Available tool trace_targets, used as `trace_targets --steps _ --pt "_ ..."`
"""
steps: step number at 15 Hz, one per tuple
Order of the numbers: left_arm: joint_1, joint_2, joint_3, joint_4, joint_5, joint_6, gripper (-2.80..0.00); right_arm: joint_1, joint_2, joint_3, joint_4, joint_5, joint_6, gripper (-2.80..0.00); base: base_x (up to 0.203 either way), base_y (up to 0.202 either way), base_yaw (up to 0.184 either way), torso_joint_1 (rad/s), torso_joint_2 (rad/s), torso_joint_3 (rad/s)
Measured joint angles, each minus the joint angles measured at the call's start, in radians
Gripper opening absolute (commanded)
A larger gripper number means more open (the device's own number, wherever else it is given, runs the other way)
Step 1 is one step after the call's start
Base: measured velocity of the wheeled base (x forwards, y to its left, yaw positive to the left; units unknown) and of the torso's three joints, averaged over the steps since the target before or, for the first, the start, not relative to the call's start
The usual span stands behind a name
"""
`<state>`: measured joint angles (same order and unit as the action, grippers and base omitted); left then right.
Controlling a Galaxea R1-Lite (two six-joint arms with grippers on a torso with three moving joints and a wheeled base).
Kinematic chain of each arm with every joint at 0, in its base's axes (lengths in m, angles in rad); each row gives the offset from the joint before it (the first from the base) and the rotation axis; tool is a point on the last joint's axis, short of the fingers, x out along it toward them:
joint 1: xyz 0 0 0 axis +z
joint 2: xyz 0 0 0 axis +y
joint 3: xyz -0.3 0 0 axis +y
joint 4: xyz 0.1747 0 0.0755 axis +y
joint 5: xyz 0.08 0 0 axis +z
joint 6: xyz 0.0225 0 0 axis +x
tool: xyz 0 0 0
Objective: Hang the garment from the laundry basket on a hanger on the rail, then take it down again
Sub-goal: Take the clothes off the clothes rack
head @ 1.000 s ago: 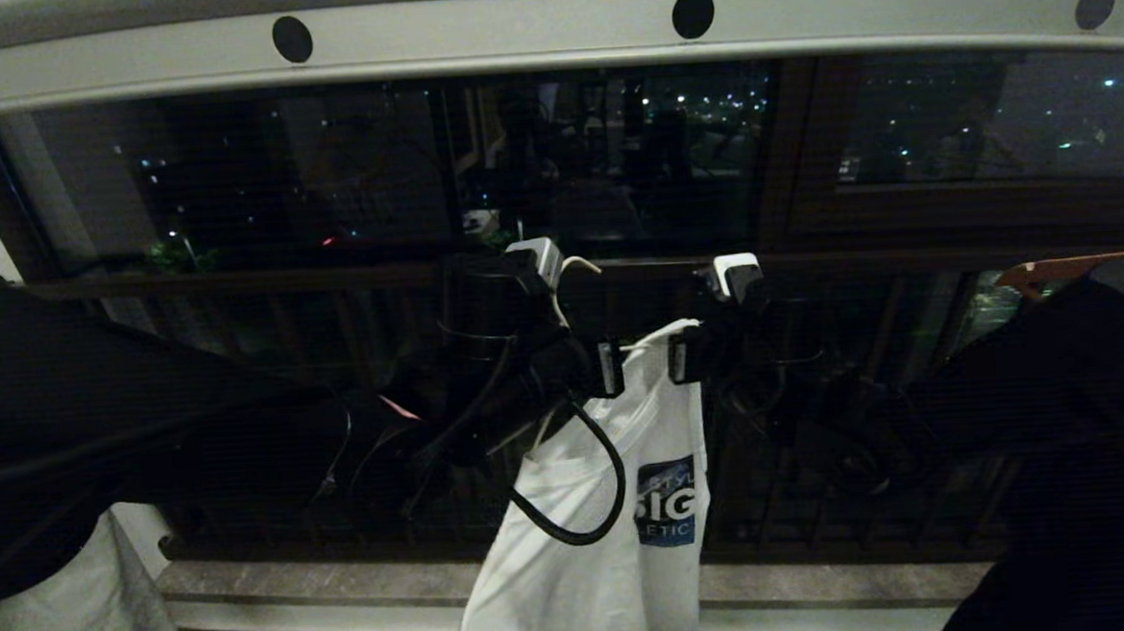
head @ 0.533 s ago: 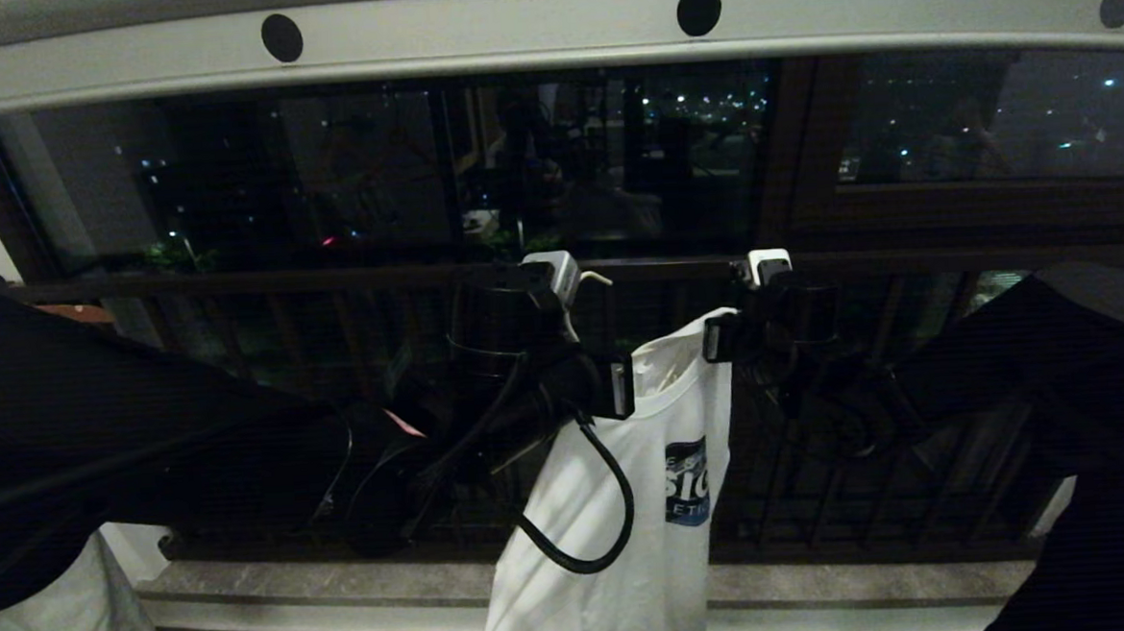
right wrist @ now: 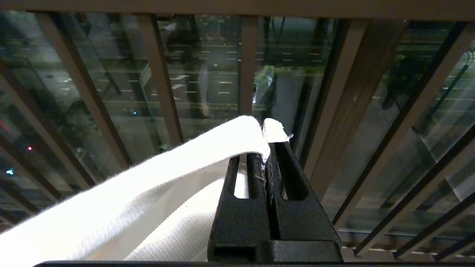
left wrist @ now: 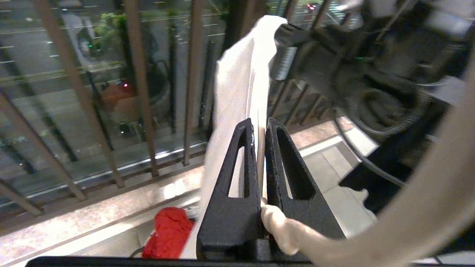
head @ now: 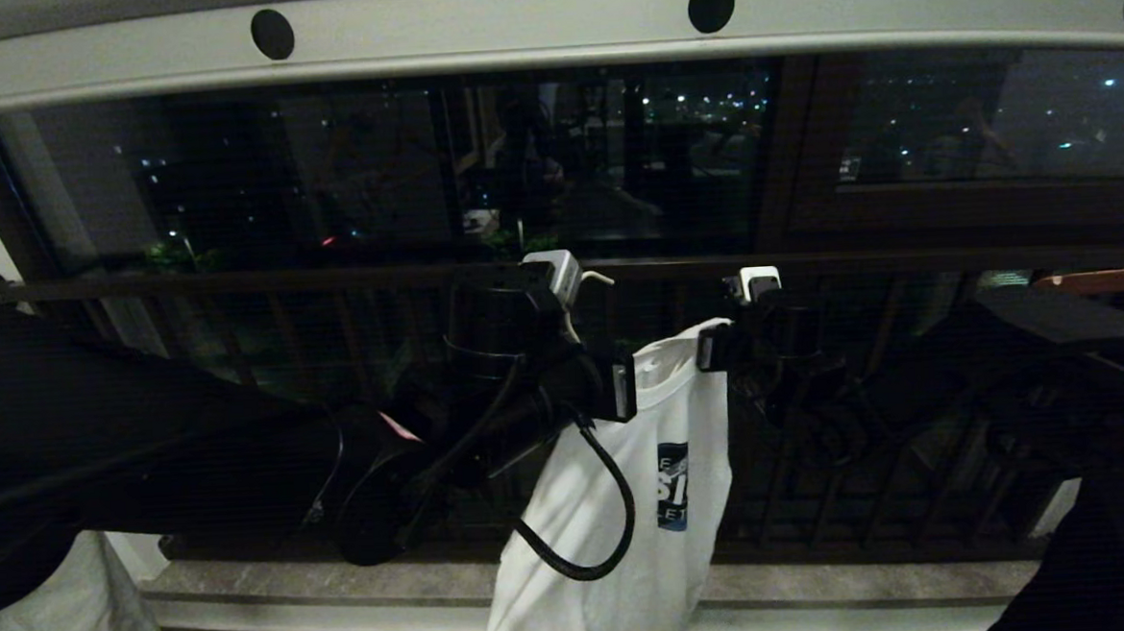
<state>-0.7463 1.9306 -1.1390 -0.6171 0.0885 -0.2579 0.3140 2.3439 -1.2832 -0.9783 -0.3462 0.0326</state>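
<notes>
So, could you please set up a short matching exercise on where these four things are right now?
Things:
1. rail
2. T-shirt
3. red cloth
4. right gripper

Places or states:
A. lying on the floor below
B. running overhead, dotted with round holes
C. shut on the shirt's top edge
D. hanging between the two grippers

Pairs: 1-B, 2-D, 3-A, 4-C

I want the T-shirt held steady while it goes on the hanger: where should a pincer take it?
Probably at the folded top edge of the T-shirt, coming from the right side: the right pincer already pinches it there, while the left pincer holds the hanger.
</notes>
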Motion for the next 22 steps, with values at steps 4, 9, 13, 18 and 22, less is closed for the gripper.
trace_targets --steps 4,9,13,18,22 --pt "-0.022 -0.008 0.014 0.002 -0.001 0.000 -2.80 -0.015 0.013 -0.039 -0.005 -0.019 0.007 -2.80 0.000 0.000 0.000 0.000 0.00 0.000" --pt "-0.032 -0.020 0.017 0.001 0.000 -0.001 -2.80 -0.030 0.043 -0.067 -0.003 -0.025 0.006 -2.80 0.000 0.000 0.000 0.000 0.00 0.000" --pt "-0.033 -0.028 0.017 0.002 -0.001 -0.001 -2.80 -0.030 0.057 -0.068 0.004 -0.027 -0.014 -2.80 0.000 0.000 0.000 0.000 0.00 0.000" --pt "-0.032 -0.038 0.016 -0.003 0.002 -0.002 -2.80 0.006 0.053 -0.018 0.000 -0.043 -0.043 -2.80 0.000 0.000 0.000 0.000 0.00 0.000" --pt "-0.030 -0.022 0.008 -0.010 0.006 -0.004 -2.80 0.080 -0.008 0.094 -0.019 -0.045 -0.083 -2.80 0.000 0.000 0.000 0.000 0.00 0.000"
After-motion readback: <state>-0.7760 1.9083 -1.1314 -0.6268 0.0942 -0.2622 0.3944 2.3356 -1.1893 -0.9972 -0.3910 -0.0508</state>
